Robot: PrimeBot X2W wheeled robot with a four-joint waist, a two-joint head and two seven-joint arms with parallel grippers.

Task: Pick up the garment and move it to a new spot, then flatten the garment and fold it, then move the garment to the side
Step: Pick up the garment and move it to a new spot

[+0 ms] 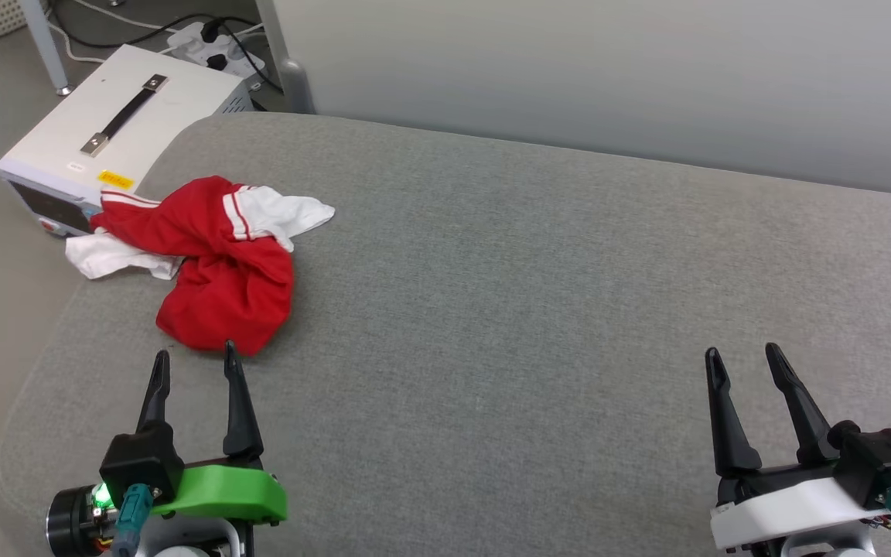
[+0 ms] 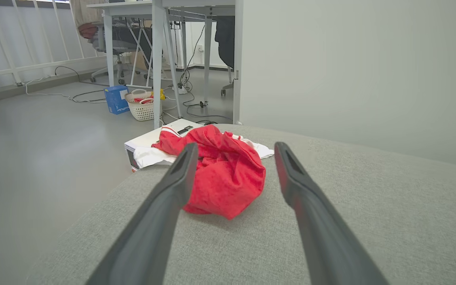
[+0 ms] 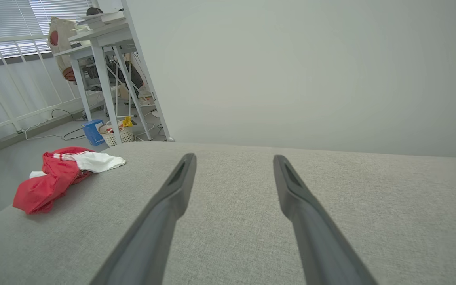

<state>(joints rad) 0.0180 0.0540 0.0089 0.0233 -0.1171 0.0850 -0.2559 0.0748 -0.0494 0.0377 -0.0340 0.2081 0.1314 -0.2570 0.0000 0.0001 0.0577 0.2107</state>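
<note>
The garment (image 1: 217,263) lies crumpled in a heap at the far left of the grey cushioned surface (image 1: 538,309): red cloth with white sleeves and striped trim, one sleeve hanging over the left edge. Its numerals are hidden in the folds. My left gripper (image 1: 194,357) is open just short of the heap's near side, its right fingertip almost at the red cloth. In the left wrist view the garment (image 2: 224,174) sits between and beyond the two fingers. My right gripper (image 1: 743,354) stands open far to the right, above bare cushion. The right wrist view has the garment (image 3: 54,178) at its far left.
A white box with a black handle (image 1: 121,124) stands on the floor beside the surface's left edge, touching the hanging sleeve. Cables and a power strip (image 1: 213,42) lie behind it. A pale wall (image 1: 608,70) runs along the back. A basket (image 2: 143,107) and table legs stand farther off.
</note>
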